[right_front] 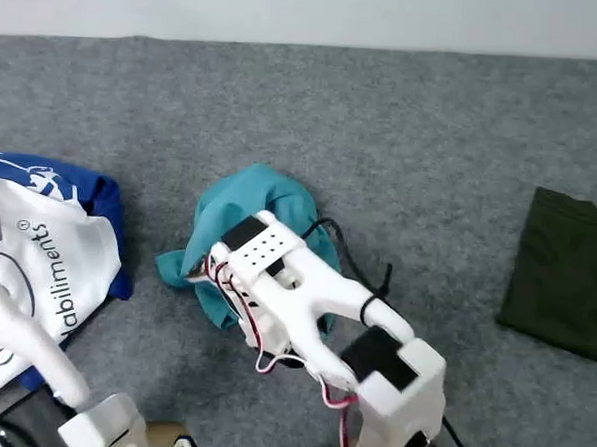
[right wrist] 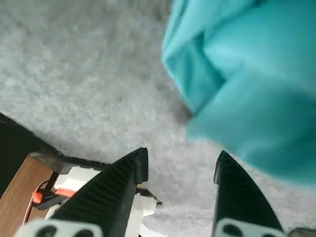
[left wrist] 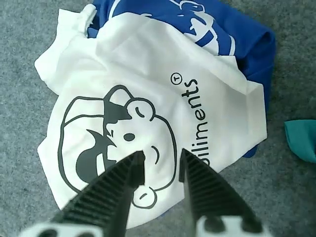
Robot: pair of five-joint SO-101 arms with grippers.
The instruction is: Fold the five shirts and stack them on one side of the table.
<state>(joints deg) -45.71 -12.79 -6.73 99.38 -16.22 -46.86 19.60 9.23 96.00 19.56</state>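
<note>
Left fingers (left wrist: pixel 123 182) narrowly parted, empty, above white shirt (left wrist: pixel 148 98). Right fingers (right wrist: pixel 118 187) partly spread, empty, beside teal shirt (right wrist: pixel 247 74), crumpled at middle of table (right_front: pixel 404 119). White shirt lies on blue shirt (left wrist: pixel 237 34), left side. Dark green shirt (right_front: pixel 566 273) folded flat, far right. Judgement: early stage; most folding and all stacking left.

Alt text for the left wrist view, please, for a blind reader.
The left gripper, jaws open, hangs over a white shirt with a black cartoon print. It partly covers a blue shirt on the grey table; a teal shirt lies nearby.
</note>
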